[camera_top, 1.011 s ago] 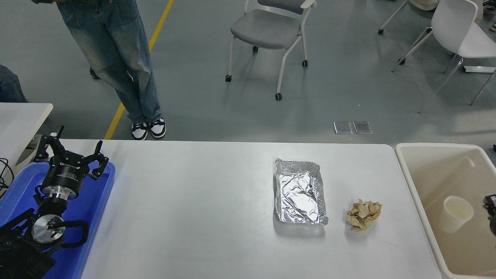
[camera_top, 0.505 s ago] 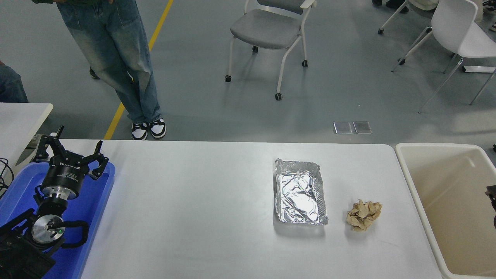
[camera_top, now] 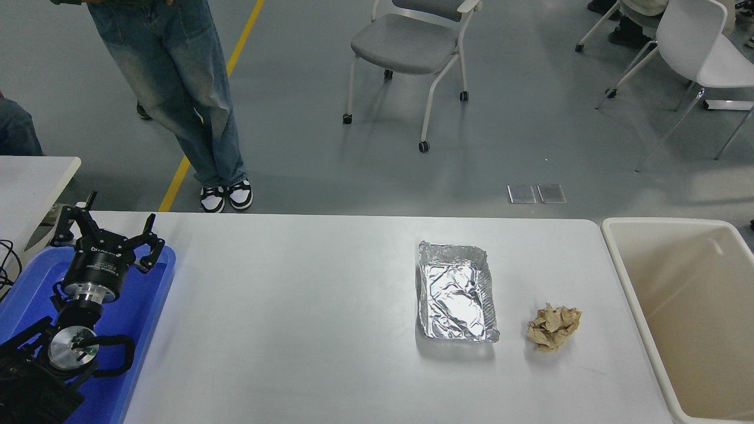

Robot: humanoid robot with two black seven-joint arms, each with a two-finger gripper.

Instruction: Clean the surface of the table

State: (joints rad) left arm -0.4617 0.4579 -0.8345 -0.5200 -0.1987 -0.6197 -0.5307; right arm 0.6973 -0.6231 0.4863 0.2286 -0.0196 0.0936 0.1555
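The table surface (camera_top: 306,318) — a wide white top with rounded corners — fills the lower half of the frame, from the blue tray at the left edge to the bin at the right.

On it, right of centre: a foil tray (camera_top: 456,291), rectangular, crinkled, lying open side up. Just beside it to the lower right, not touching, a crumpled wad of brown paper (camera_top: 554,327).

Lower left: the left gripper (camera_top: 106,235) hangs over a blue plastic tray (camera_top: 141,306), its black fingers spread wide and nothing between them. The arm behind it runs down into the bottom-left corner. The right arm does not appear anywhere in the picture.

Right edge: a cream plastic bin (camera_top: 633,282), its rim close against the table's right end; the part of its inside that shows is bare wall and floor.

Upper left: a person in faded blue jeans (camera_top: 177,88) and black-and-white sneakers (camera_top: 227,197) stands on the grey floor just past the table's far edge, next to a yellow floor line (camera_top: 241,38). A corner of a smaller white table (camera_top: 29,176) shows at the left edge.

Top centre — a grey chair on castors (camera_top: 412,47). Top right, a white chair (camera_top: 701,47). Two small metal floor plates (camera_top: 536,193) lie between chairs and table.
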